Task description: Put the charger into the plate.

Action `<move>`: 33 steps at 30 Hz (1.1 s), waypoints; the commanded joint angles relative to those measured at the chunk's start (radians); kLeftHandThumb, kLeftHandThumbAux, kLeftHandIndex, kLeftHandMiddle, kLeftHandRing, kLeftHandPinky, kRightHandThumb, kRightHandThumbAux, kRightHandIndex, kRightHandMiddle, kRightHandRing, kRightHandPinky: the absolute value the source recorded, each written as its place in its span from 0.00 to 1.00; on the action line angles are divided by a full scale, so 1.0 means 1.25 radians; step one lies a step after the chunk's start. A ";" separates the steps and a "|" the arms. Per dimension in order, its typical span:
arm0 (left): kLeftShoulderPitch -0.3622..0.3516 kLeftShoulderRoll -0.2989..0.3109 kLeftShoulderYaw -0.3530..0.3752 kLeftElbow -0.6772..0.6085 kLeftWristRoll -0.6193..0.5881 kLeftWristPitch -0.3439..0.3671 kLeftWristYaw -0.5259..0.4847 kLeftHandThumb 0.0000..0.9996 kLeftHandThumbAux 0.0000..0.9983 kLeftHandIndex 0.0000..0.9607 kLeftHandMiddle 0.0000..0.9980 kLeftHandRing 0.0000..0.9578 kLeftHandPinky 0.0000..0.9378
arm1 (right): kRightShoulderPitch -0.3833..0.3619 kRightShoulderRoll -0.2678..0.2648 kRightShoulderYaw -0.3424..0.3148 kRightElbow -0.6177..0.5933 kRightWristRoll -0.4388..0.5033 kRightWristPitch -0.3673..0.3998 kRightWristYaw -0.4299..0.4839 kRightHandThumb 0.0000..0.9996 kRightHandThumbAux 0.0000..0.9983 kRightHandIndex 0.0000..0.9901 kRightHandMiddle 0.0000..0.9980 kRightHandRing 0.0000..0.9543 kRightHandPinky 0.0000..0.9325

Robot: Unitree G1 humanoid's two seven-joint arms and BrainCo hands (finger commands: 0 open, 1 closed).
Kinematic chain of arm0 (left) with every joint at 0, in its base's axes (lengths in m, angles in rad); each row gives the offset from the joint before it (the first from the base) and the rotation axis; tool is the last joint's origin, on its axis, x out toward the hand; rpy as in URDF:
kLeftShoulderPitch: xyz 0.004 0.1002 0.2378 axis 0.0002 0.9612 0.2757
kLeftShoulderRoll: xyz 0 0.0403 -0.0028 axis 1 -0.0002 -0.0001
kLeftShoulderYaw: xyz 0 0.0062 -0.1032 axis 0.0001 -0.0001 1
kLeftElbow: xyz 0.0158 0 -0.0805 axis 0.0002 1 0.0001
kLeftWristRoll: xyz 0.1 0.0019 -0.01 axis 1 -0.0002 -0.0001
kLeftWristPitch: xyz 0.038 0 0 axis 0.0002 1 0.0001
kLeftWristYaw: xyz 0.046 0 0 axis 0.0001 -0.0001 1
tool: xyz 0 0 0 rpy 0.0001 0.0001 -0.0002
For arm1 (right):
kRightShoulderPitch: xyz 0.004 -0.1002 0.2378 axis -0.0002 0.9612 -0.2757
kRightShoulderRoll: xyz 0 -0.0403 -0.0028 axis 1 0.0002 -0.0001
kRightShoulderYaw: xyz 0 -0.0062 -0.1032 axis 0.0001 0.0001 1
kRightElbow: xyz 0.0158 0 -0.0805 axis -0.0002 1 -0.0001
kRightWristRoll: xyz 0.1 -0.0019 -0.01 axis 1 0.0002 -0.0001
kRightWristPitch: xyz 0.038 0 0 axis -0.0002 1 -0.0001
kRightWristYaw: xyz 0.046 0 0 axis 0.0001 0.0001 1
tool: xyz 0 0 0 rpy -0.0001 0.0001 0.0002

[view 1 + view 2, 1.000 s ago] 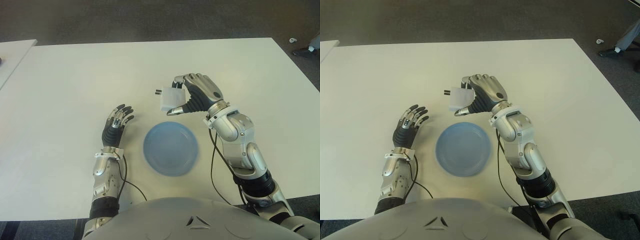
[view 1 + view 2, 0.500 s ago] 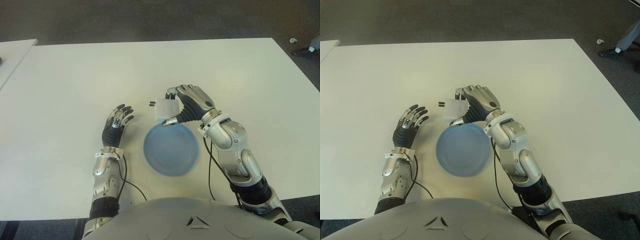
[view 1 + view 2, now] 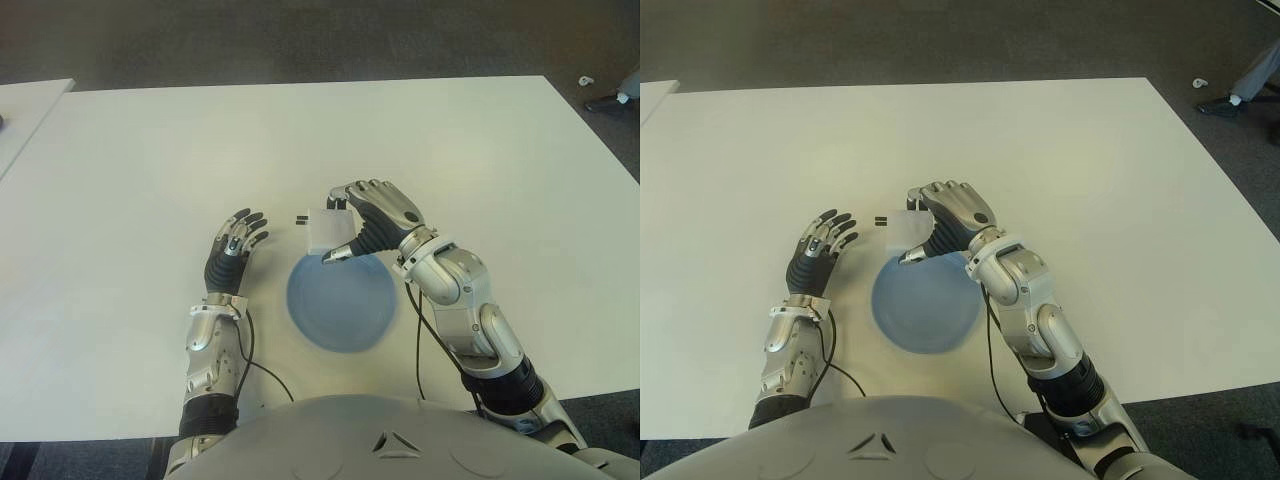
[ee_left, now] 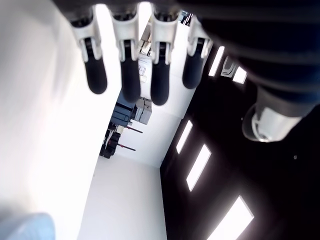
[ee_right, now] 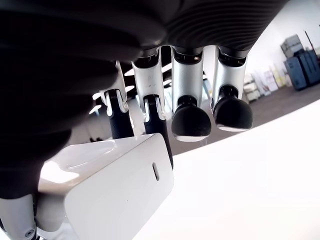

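Left eye view | step: carry; right hand (image 3: 372,215) pinches charger (image 3: 328,232) above plate's (image 3: 342,320) far rim, toward table's (image 3: 150,150) near edge | next: judged to need moving over plate centre, then loosening fingers | left hand (image 3: 232,247) spread, holding nothing, left of plate | count: one charger, one plate, two hands

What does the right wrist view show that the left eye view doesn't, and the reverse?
Only the right wrist view shows the small slot in the charger and the fingertips from below. Only the left eye view shows the blue plate, the idle left hand left of the plate, and the charger's prongs. Both show the right hand gripping the white charger.
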 commanded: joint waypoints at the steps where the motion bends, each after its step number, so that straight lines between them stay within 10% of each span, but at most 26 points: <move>1: 0.014 -0.014 -0.007 -0.002 -0.004 0.016 0.010 0.01 0.51 0.25 0.28 0.28 0.28 | 0.019 -0.011 -0.002 0.013 0.011 -0.013 0.006 0.86 0.68 0.40 0.53 0.89 0.89; 33: 0.018 -0.006 -0.007 -0.008 -0.004 0.009 0.012 0.00 0.50 0.25 0.29 0.28 0.28 | 0.087 -0.025 -0.024 0.054 0.031 -0.015 -0.026 0.86 0.68 0.40 0.53 0.89 0.89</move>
